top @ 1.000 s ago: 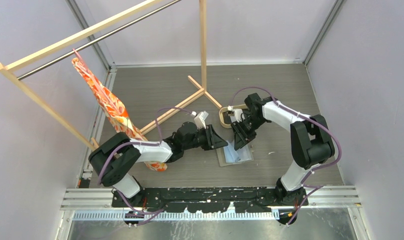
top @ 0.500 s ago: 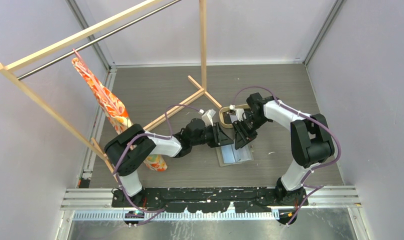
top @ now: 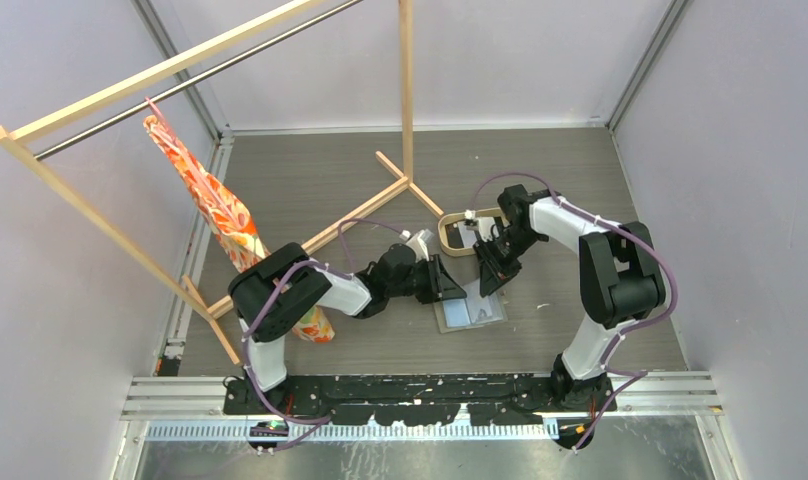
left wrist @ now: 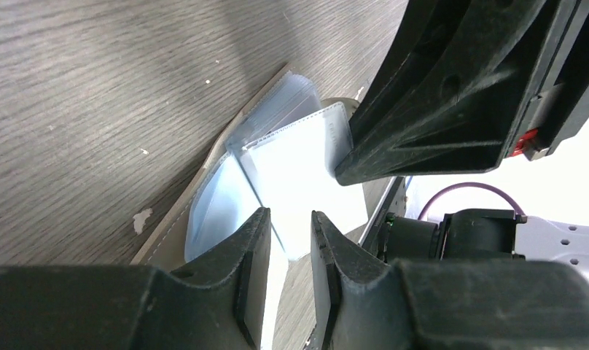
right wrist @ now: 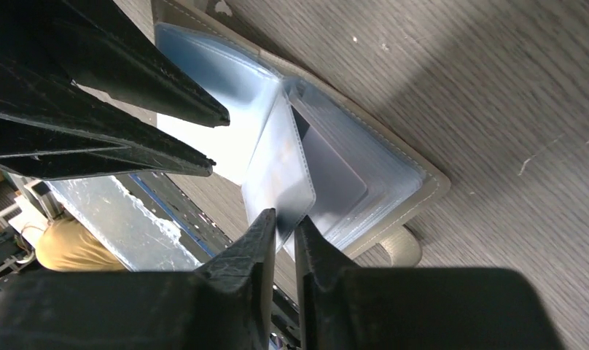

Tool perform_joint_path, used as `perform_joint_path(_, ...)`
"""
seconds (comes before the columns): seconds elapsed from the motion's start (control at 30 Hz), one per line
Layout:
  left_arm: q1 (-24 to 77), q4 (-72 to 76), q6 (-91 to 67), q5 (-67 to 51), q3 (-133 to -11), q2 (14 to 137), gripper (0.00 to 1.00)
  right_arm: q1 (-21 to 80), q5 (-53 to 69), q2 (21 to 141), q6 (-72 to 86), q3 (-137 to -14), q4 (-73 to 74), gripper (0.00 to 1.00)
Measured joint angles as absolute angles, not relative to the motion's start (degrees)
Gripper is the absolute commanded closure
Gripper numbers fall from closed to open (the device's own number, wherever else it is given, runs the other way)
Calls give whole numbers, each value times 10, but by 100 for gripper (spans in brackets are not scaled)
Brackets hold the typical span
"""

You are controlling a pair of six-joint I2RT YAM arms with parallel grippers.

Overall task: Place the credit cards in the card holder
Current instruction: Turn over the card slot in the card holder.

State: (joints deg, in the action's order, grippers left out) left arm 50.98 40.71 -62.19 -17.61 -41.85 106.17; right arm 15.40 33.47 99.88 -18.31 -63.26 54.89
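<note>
Lying open, card holder point(right wrist: 394, 191); sleeve edge point(right wrist: 283, 216) between right fingers point(right wrist: 254, 251).

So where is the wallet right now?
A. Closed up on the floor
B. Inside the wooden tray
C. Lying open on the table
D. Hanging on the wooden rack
C: the wallet lies spread open on the table with its clear pockets showing, apart from the wooden tray and not in it.
</note>
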Motion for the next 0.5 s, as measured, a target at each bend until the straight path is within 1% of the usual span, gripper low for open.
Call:
perform_joint_path(0.07, 510, 409, -626, -176, -418, 1067, 72, 151, 335, 1004, -184, -635, 552, 87)
perform_joint_path(0.2, 512, 414, -627, -176, -418, 1067, 72, 145, 330, 1013, -185, -641, 559, 87)
perform_joint_path(0.27, 512, 416, -628, -176, -418, 1067, 72, 144, 321, 1015, -185, -641, 560, 84)
perform_joint_path(0.33, 512, 418, -628, -176, -418, 1067, 72, 144, 312, 1015, -185, -641, 559, 79)
perform_joint_path(0.4, 513, 418, -628, -176, -418, 1068, 72, 144, 305, 1015, -185, -641, 559, 75)
perform_joint_path(0.5, 514, 422, -629, -176, -418, 1072, 72, 143, 293, 1015, -187, -641, 559, 75)
